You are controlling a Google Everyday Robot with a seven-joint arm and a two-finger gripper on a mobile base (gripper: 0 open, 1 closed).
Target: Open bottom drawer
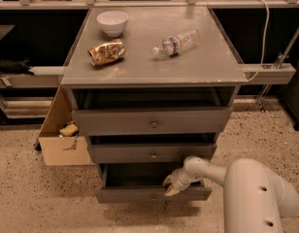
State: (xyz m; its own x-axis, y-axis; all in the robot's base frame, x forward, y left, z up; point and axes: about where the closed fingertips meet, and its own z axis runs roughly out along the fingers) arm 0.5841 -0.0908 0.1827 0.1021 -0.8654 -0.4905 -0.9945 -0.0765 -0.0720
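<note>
The arm enters from the lower right corner. Its thick white housing sits nearest the camera, and a slimmer link reaches left and slightly upward toward the cabinet. The end effector is at the top edge of the bottom drawer, right of the drawer's centre and tilted down to the left. The end effector's fingers are apart.

The bottom drawer is the lowest of three grey fronts and stands partly out of the cabinet. Its dark interior is exposed behind the front panel. The front projects past the middle drawer above it, toward the camera. The middle drawer and the top drawer each carry a small round centre knob and sit further back.

The speckled floor lies open to the left of and in front of the bottom drawer. The arm housing occupies the room to the right. A cardboard box stands on the floor against the cabinet's left side, with a yellow item inside.

The grey surface on top carries three things, the bottle apart from the other two:
- a crushed metal can at front left;
- a plastic water bottle lying on its side near the centre;
- a white bowl at rear left.

A pale cable hangs at the right, behind the surface. Dark shelving and a metal rail run along the back.
</note>
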